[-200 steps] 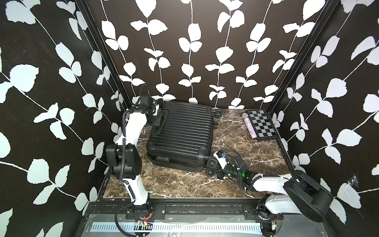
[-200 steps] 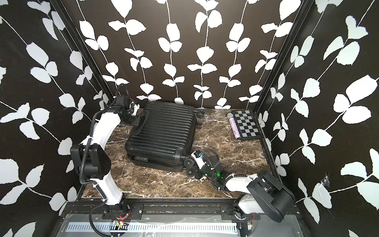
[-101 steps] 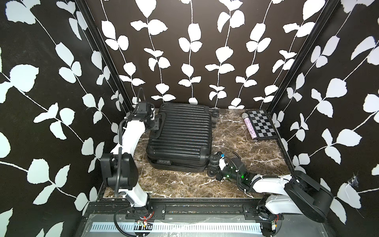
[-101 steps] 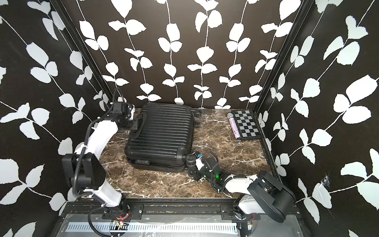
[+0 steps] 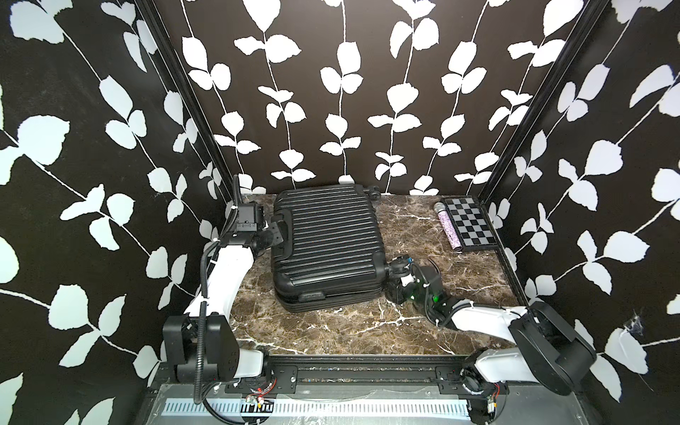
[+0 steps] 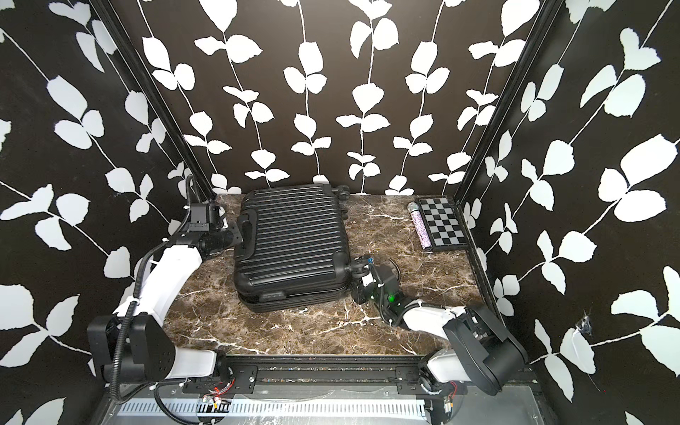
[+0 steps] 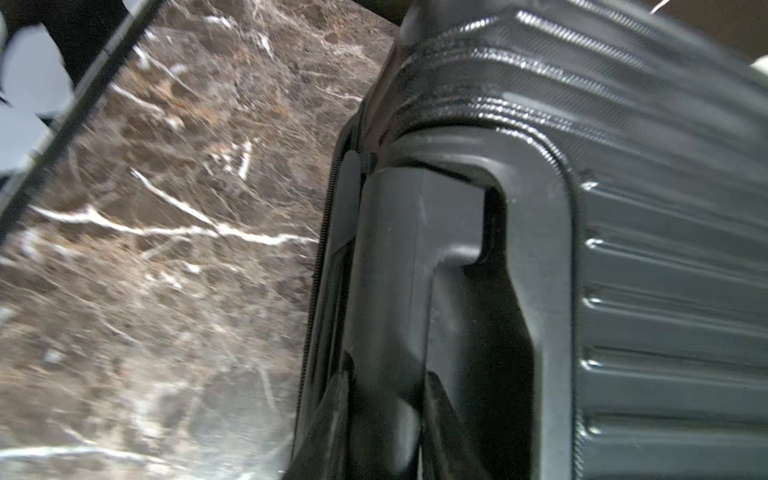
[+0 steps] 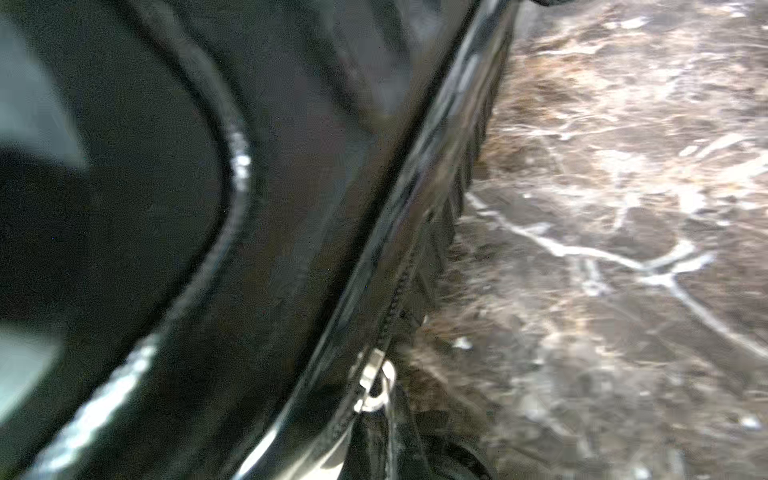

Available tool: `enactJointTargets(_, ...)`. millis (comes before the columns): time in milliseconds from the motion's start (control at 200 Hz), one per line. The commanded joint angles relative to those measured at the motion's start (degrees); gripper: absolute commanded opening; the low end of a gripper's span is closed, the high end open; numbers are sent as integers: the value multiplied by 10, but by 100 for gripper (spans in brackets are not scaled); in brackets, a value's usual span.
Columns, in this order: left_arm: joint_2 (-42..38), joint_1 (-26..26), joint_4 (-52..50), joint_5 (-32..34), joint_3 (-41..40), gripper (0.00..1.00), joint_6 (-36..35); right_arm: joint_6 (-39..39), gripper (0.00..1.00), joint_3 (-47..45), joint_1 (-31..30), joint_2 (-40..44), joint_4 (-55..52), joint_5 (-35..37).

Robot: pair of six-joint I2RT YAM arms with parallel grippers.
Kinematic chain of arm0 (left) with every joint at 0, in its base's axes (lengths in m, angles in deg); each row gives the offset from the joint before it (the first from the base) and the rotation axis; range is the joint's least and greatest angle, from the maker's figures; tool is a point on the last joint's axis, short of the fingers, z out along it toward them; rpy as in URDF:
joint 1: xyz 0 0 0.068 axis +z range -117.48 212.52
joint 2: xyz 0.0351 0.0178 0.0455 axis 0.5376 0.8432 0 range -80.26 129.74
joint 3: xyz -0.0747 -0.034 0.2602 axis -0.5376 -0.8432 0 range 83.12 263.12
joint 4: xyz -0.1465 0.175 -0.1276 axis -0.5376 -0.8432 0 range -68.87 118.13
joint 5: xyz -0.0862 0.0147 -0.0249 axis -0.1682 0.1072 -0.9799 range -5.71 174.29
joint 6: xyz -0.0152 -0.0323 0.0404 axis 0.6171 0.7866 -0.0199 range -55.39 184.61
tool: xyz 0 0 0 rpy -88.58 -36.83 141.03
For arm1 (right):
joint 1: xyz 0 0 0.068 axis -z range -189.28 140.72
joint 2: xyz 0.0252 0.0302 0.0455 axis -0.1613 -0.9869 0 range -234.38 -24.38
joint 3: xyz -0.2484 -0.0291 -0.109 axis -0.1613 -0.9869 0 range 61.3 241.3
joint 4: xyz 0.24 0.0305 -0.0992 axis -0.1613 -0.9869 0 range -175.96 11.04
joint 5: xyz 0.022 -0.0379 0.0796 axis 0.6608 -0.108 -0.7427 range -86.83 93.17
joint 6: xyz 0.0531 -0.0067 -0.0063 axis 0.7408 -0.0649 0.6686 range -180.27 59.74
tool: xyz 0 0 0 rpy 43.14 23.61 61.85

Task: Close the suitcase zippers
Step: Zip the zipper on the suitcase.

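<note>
In both top views the suitcase (image 5: 327,239) lies flat on the marble table (image 5: 331,331). It has swung round within the last second: it sat slanted, and now its long sides run almost square to the table's front edge. The left gripper (image 5: 276,236) has drawn back toward its own base with that turn and sits at the handle (image 5: 285,223) on the case's side. The right gripper (image 5: 390,293) has crept in against the near corner, just beside a wheel (image 5: 399,265). Along the near side between the two grippers the shell halves look slightly parted, so I judge that stretch still unzipped.

In the left wrist view the left gripper's fingers (image 7: 330,415) close on the handle bar, pinching it. The zippers (image 7: 322,249) run as a fine toothed line just beside the outer finger, between it and the marble.

In the right wrist view the right gripper's jaws are pressed together. The black tab of the zipper pull (image 8: 376,384) leads from its silver slider straight into them, so it seems pinched. The track runs on ahead of the fingertips along the seam. The turn suggests the tug drags the whole case as well as the slider, so the left grip probably has to brace harder.
</note>
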Motion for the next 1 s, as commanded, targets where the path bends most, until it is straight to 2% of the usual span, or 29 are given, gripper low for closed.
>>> enactJointTargets(0,-14,-10,40,-26,-17,0,164,-46,0,46,26,-21,11,-76)
enactJointTargets(185,-24,-18,20,-9,3,0,199,-56,0,55,49,-38,3,-98)
enactJointTargets(345,-14,-17,-44,7,61,0,207,-62,0,23,48,0,-15,-103)
enactJointTargets(515,-14,-17,-53,6,96,0,221,-59,0,-20,48,58,-32,-115)
enactJointTargets(760,-32,-24,-18,16,62,0,246,-25,0,-69,44,121,-22,-151)
enactJointTargets(990,-38,-45,-1,43,43,0,246,-6,0,-63,17,104,-4,-150)
